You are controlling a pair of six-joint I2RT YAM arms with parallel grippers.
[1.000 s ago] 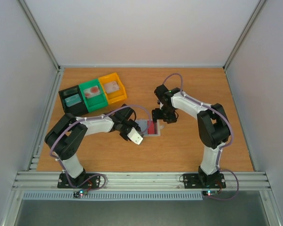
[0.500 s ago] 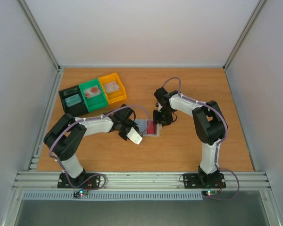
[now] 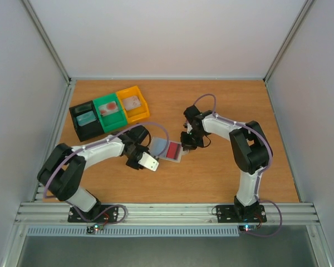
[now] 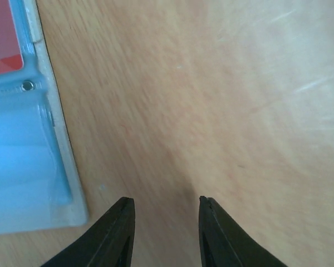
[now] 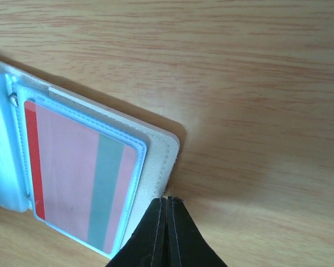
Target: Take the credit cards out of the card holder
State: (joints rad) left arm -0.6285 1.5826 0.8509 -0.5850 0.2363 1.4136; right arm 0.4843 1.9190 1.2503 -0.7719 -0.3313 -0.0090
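Extraction step, not yet begun: card holder (image 3: 159, 146) open at frame centre on desk (image 3: 211, 167), red credit card (image 3: 173, 149) inside its right half. right gripper (image 5: 167, 204) clenched, tips against holder's edge, cannot tell if pinching it. left gripper (image 4: 166, 201) released, empty, beside holder. Next, probably: pin holder, slide card out.

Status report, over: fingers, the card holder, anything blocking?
Left fingers open, empty, over the table beside the card holder. Right fingers shut, tips at the holder's edge. Red card not yet out. Nothing blocking.
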